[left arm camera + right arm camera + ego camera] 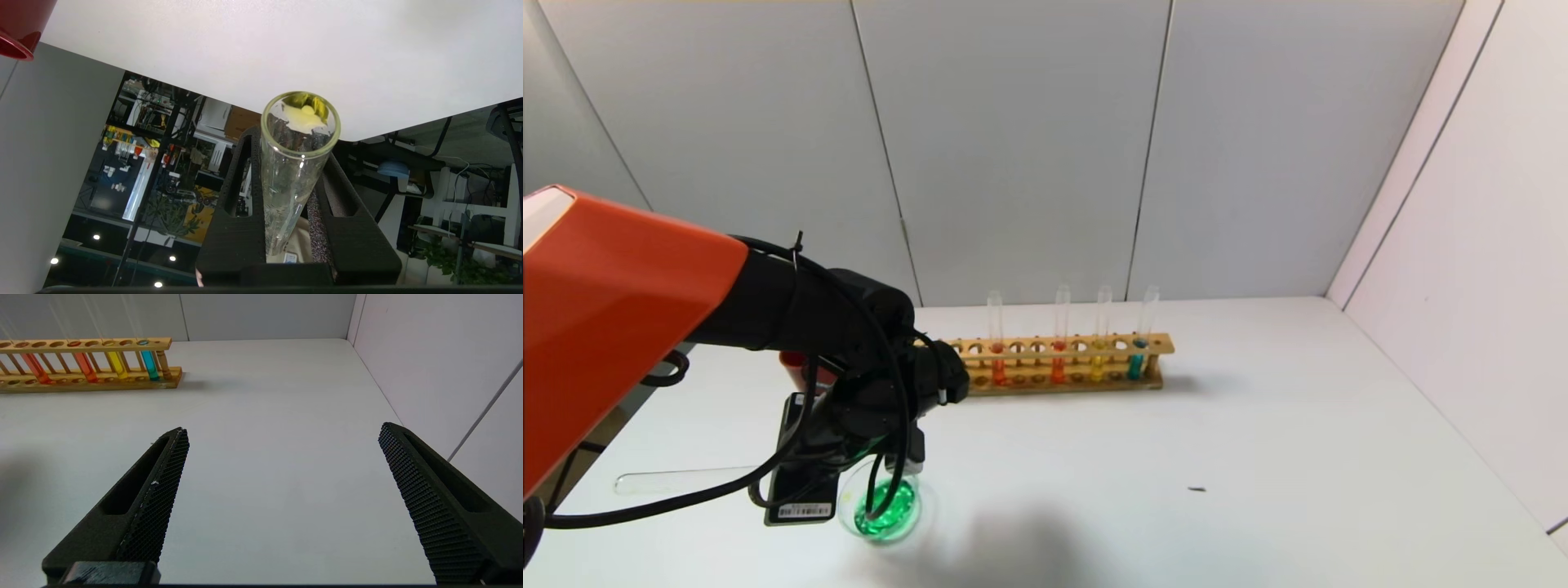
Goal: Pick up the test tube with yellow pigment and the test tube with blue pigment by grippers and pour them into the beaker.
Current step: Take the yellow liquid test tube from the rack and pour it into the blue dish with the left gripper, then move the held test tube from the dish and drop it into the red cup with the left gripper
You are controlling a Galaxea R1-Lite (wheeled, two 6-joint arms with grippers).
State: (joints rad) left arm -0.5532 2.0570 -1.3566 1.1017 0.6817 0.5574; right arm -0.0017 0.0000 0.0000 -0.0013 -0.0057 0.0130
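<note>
- Nearest the head camera, the black two-fingered left gripper on its orange arm hangs over the small low clear glass beaker, fingers pinching a slender clear glass test tube.
- That tube has only a yellow residue at its far end, and the beaker holds green liquid, so both pours look done. Risk: smooth glass could slip from the pads or knock the beaker over.
- At the far left, the held clear glass tube juts out above the white worktop; if dropped, it could roll off the edge.
- A dark-red cup stands behind the arm, where a swing might clip it.
- Further right, the wooden rack still carries a cyan-blue tube.
- The right gripper, out of the head view, hovers above bare worktop, fingers spread wide.
</note>
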